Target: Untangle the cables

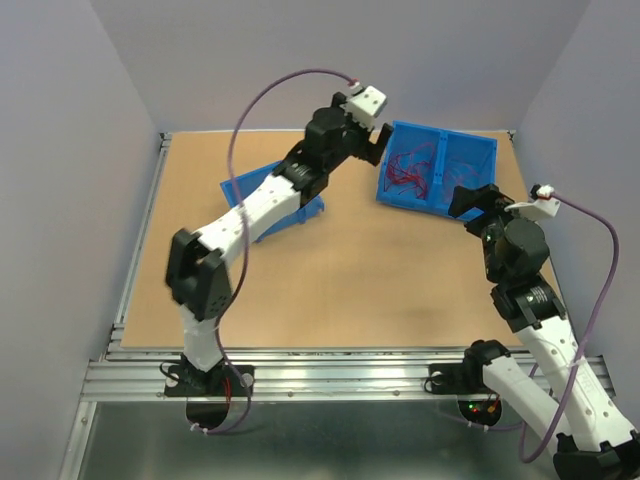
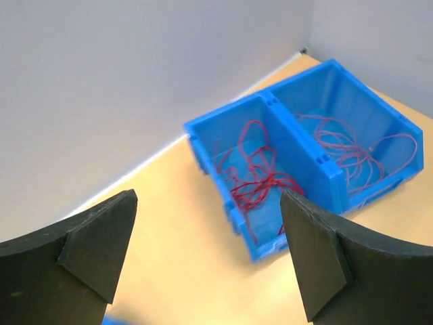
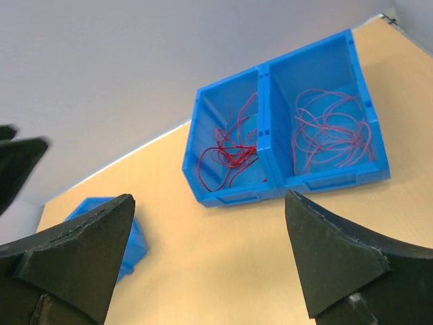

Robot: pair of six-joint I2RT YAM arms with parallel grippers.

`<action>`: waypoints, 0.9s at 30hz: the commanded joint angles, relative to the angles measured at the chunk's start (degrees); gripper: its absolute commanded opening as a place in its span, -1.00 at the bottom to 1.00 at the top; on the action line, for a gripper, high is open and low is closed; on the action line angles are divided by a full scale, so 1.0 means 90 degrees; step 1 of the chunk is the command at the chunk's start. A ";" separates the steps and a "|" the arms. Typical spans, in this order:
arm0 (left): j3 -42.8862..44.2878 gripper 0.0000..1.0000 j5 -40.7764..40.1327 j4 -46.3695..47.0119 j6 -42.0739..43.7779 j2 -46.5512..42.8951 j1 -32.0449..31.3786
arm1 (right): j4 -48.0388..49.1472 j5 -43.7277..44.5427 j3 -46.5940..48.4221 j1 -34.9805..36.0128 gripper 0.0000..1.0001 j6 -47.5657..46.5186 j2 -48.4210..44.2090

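Wooden tabletop, grey walls. Top view: blue two-compartment bin far right, cables inside; second bin partly under left arm. Left wrist: left gripper jaws wide apart, empty; red tangle in one compartment, looser, perhaps pinker loops in the other. Right wrist: right gripper jaws apart, empty.

Left arm climbs from its near-left base, folds at the elbow and stretches its white forearm out to the far middle. At its tip the left gripper is wide open, jaws spread, nothing between them. Over on the right, the right arm rises from the near-right corner, wrist turned toward the far side. The right gripper is spread wide too, and empty.
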 commanded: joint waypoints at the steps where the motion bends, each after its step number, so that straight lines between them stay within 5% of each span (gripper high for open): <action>1: -0.2571 0.98 -0.0914 0.0349 0.0575 -0.2062 -0.0010 | 0.0186 -0.0587 -0.0046 -0.0003 0.94 -0.0539 -0.0550; 6: -0.6344 0.98 -0.0429 0.1939 0.0750 -0.5095 0.0447 | 0.0264 -0.0735 -0.0514 -0.0013 0.94 -0.0754 -0.1079; 13: -0.8428 0.97 0.0002 0.2079 0.1171 -0.7532 0.0702 | 0.0381 -0.0725 -0.0935 -0.0003 0.94 -0.0686 -0.1460; 18: -0.9047 0.98 0.0052 0.2313 0.1230 -0.8433 0.0732 | 0.0469 -0.0774 -0.1053 -0.0003 0.94 -0.0657 -0.1529; 27: -0.9184 0.98 -0.0045 0.2480 0.1191 -0.8180 0.0722 | 0.0498 -0.0744 -0.1053 -0.0003 0.90 -0.0618 -0.1431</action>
